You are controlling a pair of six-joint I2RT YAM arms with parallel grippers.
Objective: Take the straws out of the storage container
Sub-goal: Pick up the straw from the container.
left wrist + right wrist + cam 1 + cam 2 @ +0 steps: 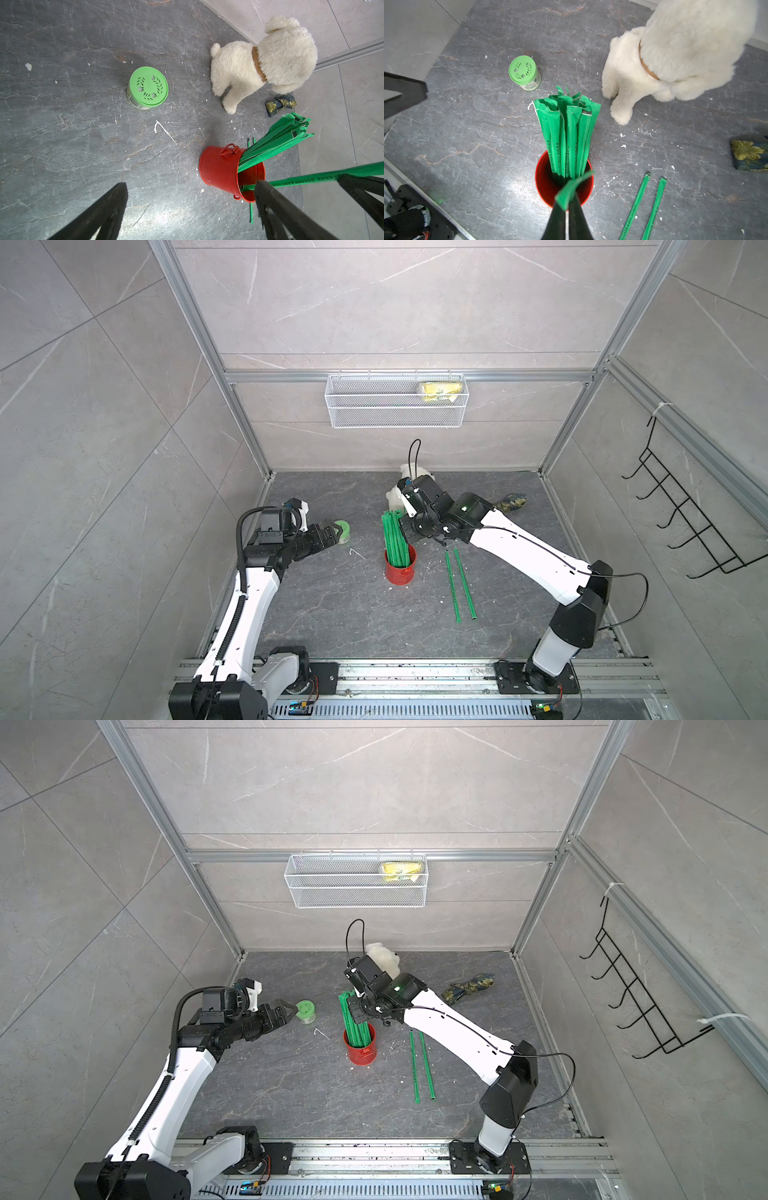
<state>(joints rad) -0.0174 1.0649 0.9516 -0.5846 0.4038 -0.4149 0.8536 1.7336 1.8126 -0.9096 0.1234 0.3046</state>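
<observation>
Red metal can (544, 187) sits directly under the right hand (566, 196). Paper-wrapped straws (566, 135) stand bundled in it. Hand clamped on one straw's top end. Probably light, limp, crushable: pinch near the tip. Left hand (332, 531) spread wide, empty.

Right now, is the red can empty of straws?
No, a bundle of green straws stands upright in the red can.
</observation>
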